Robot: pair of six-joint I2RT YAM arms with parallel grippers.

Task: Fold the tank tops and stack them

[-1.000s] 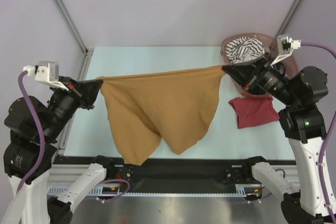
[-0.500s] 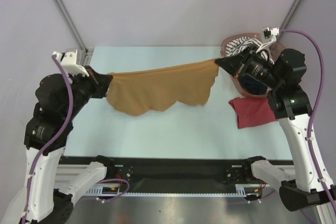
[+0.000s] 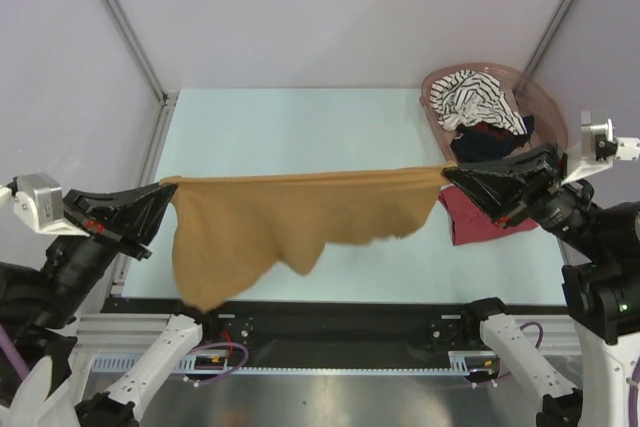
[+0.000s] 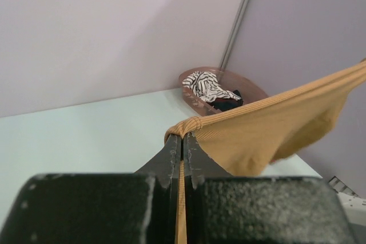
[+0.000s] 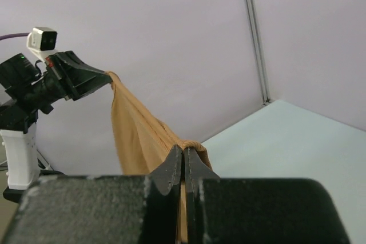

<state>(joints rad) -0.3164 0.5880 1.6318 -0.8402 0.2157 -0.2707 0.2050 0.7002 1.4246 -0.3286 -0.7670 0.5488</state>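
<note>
A mustard-brown tank top point(image 3: 290, 217) hangs stretched in the air between my two grippers, its lower part drooping toward the table's near edge. My left gripper point(image 3: 168, 187) is shut on its left corner point(image 4: 186, 127). My right gripper point(image 3: 447, 175) is shut on the right corner point(image 5: 191, 144). A dark red tank top point(image 3: 480, 217) lies folded on the table at the right, partly hidden behind my right gripper. A black-and-white striped tank top point(image 3: 472, 97) and a black one point(image 3: 485, 139) lie in the basket.
The pinkish-brown oval basket point(image 3: 545, 107) stands at the back right corner of the pale table point(image 3: 300, 127). Purple walls with metal corner posts close in the back and sides.
Both arms have pulled back toward the near edge and lifted, carrying the mustard-brown tank top stretched between them. It hung low at first, then swung toward the back, and now droops near the front.
</note>
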